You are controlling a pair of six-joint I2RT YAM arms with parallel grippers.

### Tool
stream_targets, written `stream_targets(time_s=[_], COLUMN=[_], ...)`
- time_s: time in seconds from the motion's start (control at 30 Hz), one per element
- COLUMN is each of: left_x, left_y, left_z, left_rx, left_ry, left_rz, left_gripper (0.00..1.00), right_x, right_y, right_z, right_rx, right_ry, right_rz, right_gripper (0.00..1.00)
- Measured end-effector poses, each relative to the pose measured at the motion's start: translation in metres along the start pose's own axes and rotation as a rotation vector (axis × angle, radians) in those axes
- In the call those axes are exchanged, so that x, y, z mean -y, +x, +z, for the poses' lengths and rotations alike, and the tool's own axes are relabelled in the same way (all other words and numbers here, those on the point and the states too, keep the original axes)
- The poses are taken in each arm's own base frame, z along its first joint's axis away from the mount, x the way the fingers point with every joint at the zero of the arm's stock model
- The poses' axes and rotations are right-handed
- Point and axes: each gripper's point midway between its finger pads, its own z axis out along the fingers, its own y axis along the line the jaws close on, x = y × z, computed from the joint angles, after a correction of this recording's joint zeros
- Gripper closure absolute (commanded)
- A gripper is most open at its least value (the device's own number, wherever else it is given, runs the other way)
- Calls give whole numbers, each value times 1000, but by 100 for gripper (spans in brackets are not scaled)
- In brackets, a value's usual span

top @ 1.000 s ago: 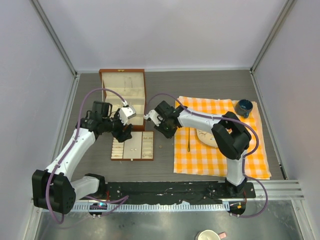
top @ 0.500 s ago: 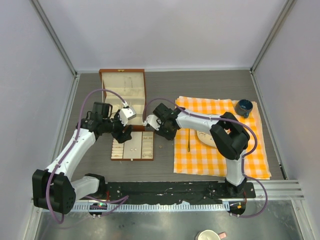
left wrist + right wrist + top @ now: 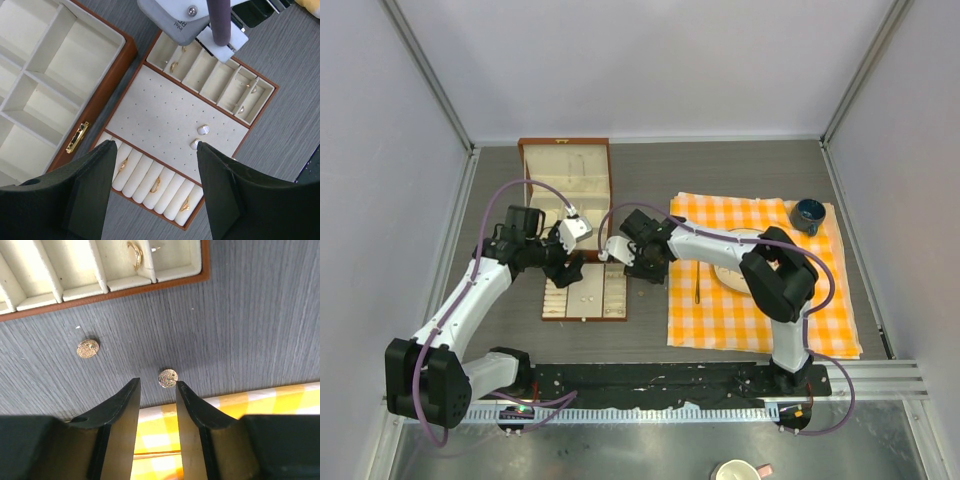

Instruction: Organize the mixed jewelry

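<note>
The right gripper point(image 3: 157, 386) is hovering, narrowly parted and empty, over a gold stud point(image 3: 167, 378) lying on the surface point(image 3: 260, 315) just right of the tray point(image 3: 125, 290). The left gripper point(image 3: 154, 147) is hanging spread wide, empty, above the tray's pearl studs point(image 3: 203, 130).

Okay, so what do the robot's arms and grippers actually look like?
The left arm and right arm have white links with black joints. A purple cable loops along each. The left gripper and right gripper have matte black, blunt fingers.
</note>
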Motion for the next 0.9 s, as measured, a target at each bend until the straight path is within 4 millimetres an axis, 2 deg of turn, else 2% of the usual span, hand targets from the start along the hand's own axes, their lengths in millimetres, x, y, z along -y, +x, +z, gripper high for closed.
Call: stream_targets(time_s=[0.4, 0.67, 0.9], left_x=[1, 2, 3], left_y=[3, 7, 7], left_z=[1, 2, 3], left_rx=[-7, -12, -11], left_ry=[2, 6, 7], left_rz=[0, -4, -4], left_gripper=[30, 30, 30], right_x=[9, 15, 1], right_y=[-11, 5, 18], right_z=[-30, -31, -21], right_rx=[67, 84, 79], right_ry=[43, 26, -1], right_rz=[44, 177, 256], right_gripper=[58, 59, 58])
